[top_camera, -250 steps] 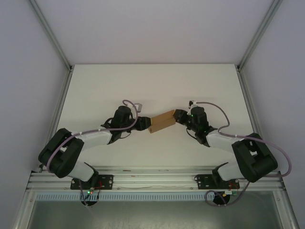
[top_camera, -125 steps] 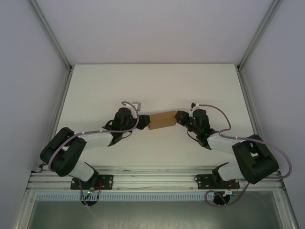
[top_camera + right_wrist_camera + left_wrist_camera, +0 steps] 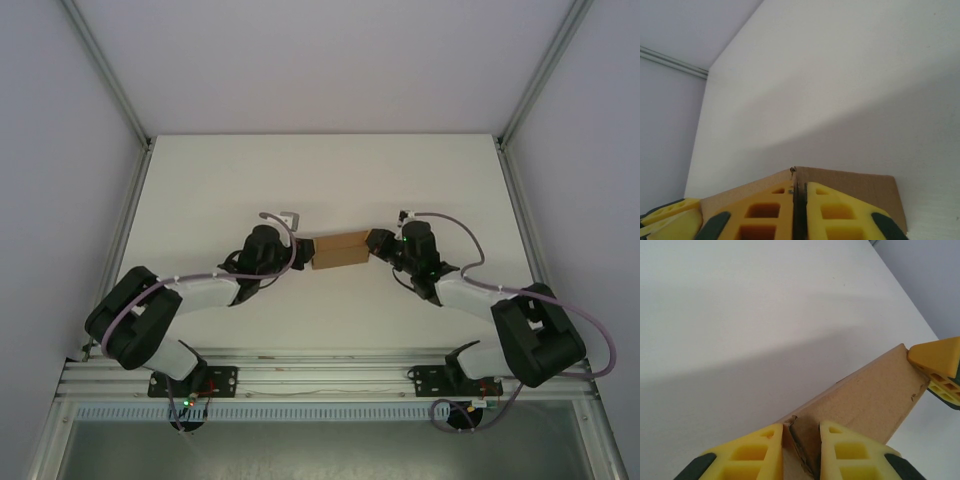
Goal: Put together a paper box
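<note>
Paper box (image 3: 338,250): clamped at opposite ends by left gripper (image 3: 300,254) and right gripper (image 3: 378,245), both clenched on cardboard. Pressure is best applied evenly, twist avoided.

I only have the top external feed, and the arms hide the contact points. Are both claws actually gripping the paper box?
Observer: In the left wrist view, the left claw is closed on one end of the paper box, with cardboard filling the gap between its fingers.
Operator: And the right?
Observer: In the right wrist view, the right claw pinches a thin cardboard wall of the box, its fingers almost touching.
</note>
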